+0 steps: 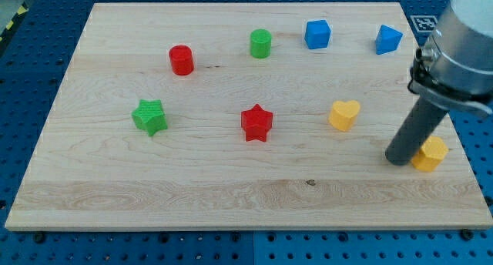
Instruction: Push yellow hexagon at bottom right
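Observation:
The yellow hexagon [431, 153] lies near the board's right edge, toward the view's bottom right. My tip [400, 160] rests on the board right beside it, touching or almost touching its left side. The dark rod rises up and to the right and hides part of the hexagon's upper left.
On the wooden board [231, 196]: a yellow heart [343, 114], a red star [256, 123], a green star [149, 116], a red cylinder [181, 60], a green cylinder [261, 43], a blue cube [316, 34] and a blue block [388, 39]. The board's right edge is close to the hexagon.

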